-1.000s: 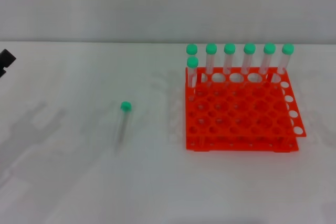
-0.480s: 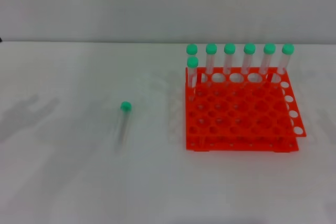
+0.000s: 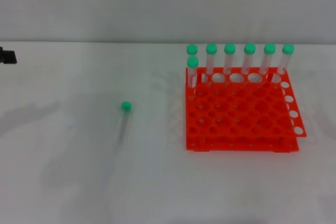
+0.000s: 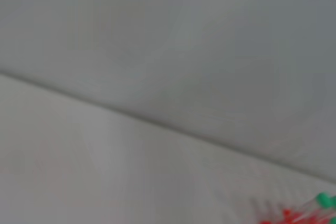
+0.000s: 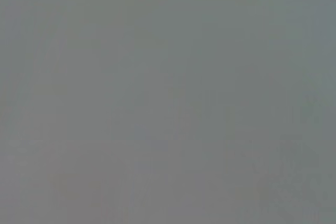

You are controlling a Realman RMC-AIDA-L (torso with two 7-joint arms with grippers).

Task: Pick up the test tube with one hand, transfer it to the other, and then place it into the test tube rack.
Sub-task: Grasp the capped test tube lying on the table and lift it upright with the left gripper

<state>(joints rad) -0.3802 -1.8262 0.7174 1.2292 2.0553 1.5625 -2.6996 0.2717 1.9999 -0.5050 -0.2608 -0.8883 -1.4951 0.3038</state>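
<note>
Left gripper (image 3: 7,55) at table (image 3: 79,182) edge, test tube (image 3: 123,121) well apart.

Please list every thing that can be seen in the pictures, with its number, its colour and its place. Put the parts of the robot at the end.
Loose tube: one, clear with green cap, lying on the table left of the rack, cap toward the far side.
Rack: one, orange-red, on the table at the right.
Racked tubes: seven, clear with green caps, upright; six along the rack's far row, one just in front at its left corner.
Table: one, white, under everything.
Wall: grey, behind the table.
Left gripper: one, black, only a small part shows at the left edge, far from the loose tube.
Right gripper: not in view.
</note>
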